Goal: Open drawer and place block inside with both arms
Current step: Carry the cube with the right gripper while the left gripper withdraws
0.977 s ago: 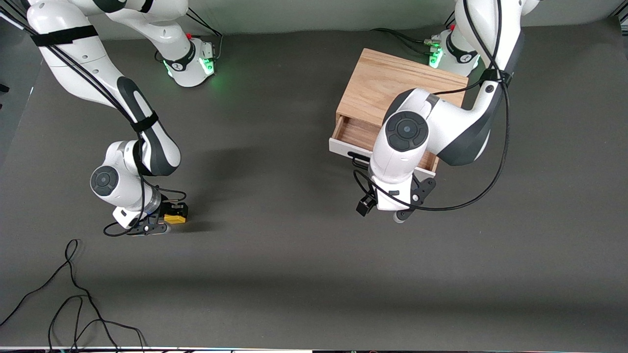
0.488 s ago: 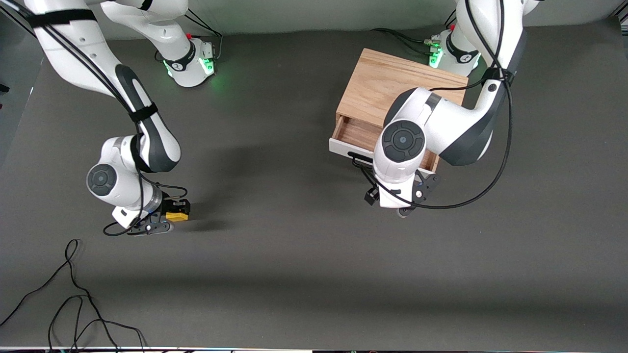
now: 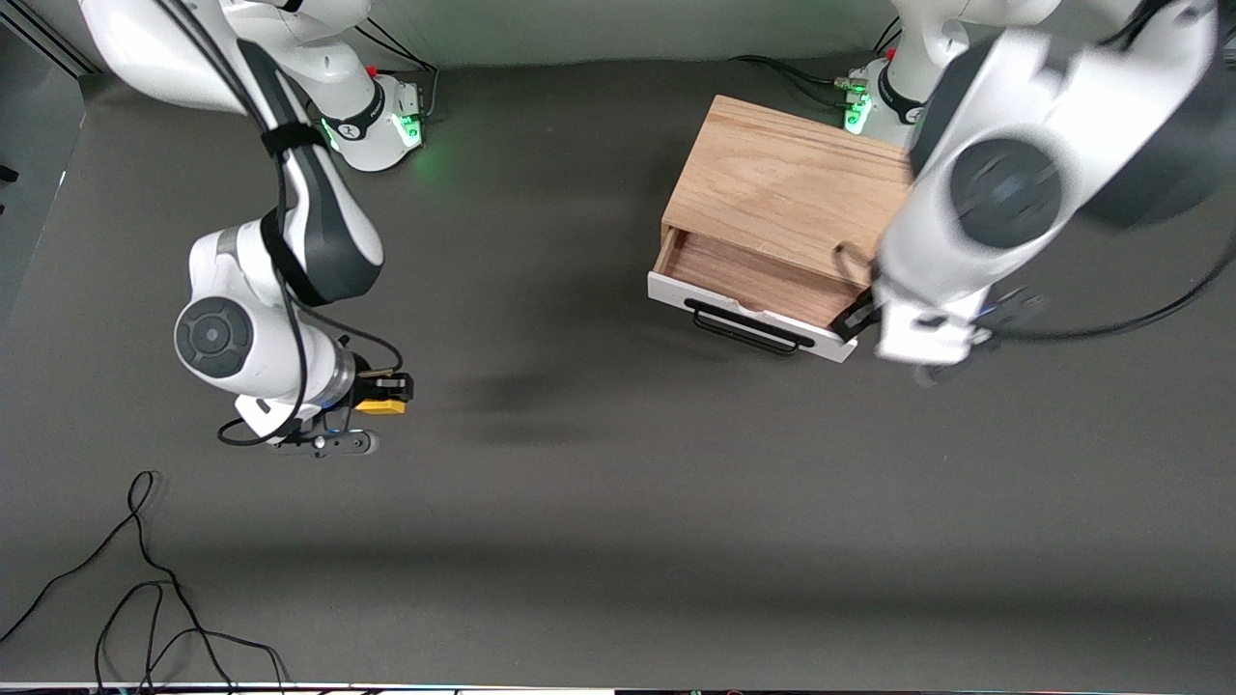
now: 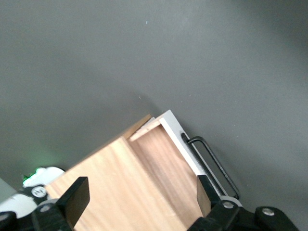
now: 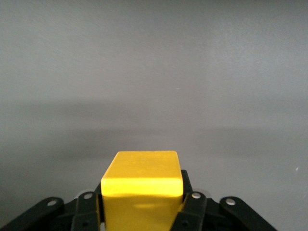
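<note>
The drawer (image 3: 755, 277) stands pulled out of the light-wood cabinet (image 3: 782, 183), with its white front (image 3: 744, 311) and black bar handle (image 3: 748, 333) toward the front camera. My right gripper (image 3: 381, 398) is shut on the yellow block (image 3: 379, 406) and holds it above the table, toward the right arm's end. In the right wrist view the block (image 5: 142, 185) fills the space between the fingers. My left gripper (image 4: 140, 198) is open and empty, raised over the cabinet top (image 4: 110, 192) beside the open drawer (image 4: 166, 161) and its handle (image 4: 211, 161).
Loose black cables (image 3: 145, 579) lie near the front edge at the right arm's end. The arm bases with green lights (image 3: 372, 125) stand along the back edge. The left arm's wrist (image 3: 966, 232) hangs over the cabinet's corner.
The right gripper has lifted the block and carried it a little toward the cabinet. The left arm has risen from in front of the drawer handle and swung toward its own end.
</note>
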Robot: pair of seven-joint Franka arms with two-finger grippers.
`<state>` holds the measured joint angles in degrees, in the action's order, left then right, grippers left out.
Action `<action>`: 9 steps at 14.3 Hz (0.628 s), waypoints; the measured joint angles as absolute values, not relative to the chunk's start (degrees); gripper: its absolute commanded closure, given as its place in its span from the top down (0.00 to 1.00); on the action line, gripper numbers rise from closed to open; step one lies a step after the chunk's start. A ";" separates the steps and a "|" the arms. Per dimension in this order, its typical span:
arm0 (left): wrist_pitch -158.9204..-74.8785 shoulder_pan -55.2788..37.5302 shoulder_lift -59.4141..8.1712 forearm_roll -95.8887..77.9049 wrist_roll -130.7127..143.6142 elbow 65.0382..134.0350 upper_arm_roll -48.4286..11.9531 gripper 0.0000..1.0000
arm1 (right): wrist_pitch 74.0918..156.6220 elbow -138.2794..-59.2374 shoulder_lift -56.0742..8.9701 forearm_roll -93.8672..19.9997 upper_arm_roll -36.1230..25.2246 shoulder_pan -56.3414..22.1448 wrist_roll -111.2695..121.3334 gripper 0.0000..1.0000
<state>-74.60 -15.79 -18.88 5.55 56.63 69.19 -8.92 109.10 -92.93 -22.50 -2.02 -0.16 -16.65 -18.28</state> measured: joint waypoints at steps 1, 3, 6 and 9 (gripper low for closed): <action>-74.32 -14.78 -17.12 5.53 52.69 68.90 -8.90 0.99 | 107.17 -90.64 -22.56 -2.59 -0.09 -17.69 -21.16 0.13; -74.19 -12.43 -14.33 5.53 44.60 68.77 -8.86 0.99 | 103.61 -85.58 -22.79 -4.72 0.09 -21.16 -28.87 0.13; -73.97 -8.06 -11.21 5.51 29.45 69.04 -8.73 0.99 | 102.05 -78.84 -23.74 -6.12 0.42 -29.82 -43.35 0.13; -76.35 -3.22 -9.56 2.46 18.92 70.62 -8.64 0.99 | 102.25 -70.84 -28.38 -6.15 0.44 -39.21 -56.96 0.13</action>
